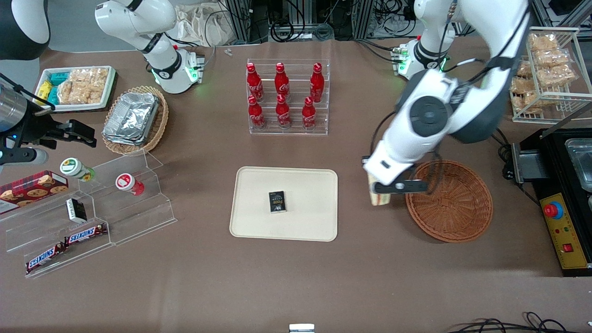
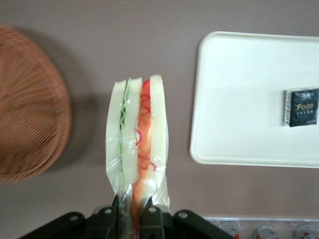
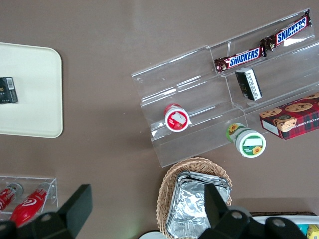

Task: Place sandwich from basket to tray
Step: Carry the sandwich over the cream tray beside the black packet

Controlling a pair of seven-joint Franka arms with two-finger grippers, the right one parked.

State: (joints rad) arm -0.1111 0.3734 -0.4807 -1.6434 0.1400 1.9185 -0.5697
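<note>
The gripper, between basket and tray, pinches the soft, light, squashy sandwich by its wrapped edge.

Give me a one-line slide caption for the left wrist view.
Gripper shut on the wrapped sandwich, carried over bare table between the basket and the tray.
</note>
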